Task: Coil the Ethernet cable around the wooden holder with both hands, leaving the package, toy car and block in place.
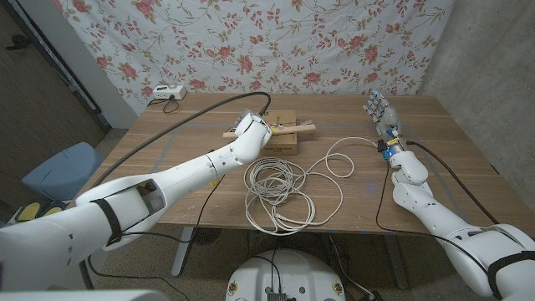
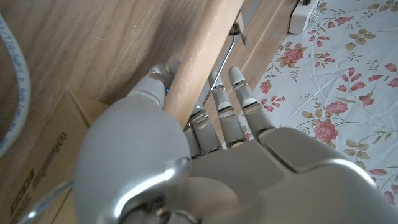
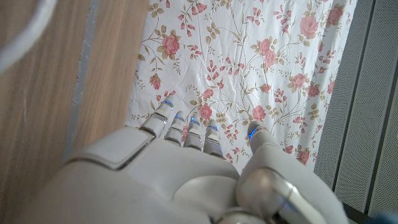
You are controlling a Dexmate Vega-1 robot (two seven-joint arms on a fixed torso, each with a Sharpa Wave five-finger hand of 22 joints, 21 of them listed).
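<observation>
The bench point(image 1: 435, 125) is wood, a warm brown with a fine grain and a smooth, low-sheen top. The holder point(image 1: 294, 128) at its 12 o'clock is pale bare wood, matt; the left wrist view shows its straight grain. Under it lies a box point(image 1: 284, 140) of brown matt cardboard with printed lettering. The cable point(image 1: 280, 188) is white with a smooth plastic jacket. Both hands, left point(image 1: 249, 127) and right point(image 1: 383, 117), have glossy light-grey plastic shells; the fingers point(image 2: 239, 102) show smooth grey segments. At 12 o'clock behind the bench hangs a curtain point(image 1: 251, 42) of white matt cloth printed with roses.
</observation>
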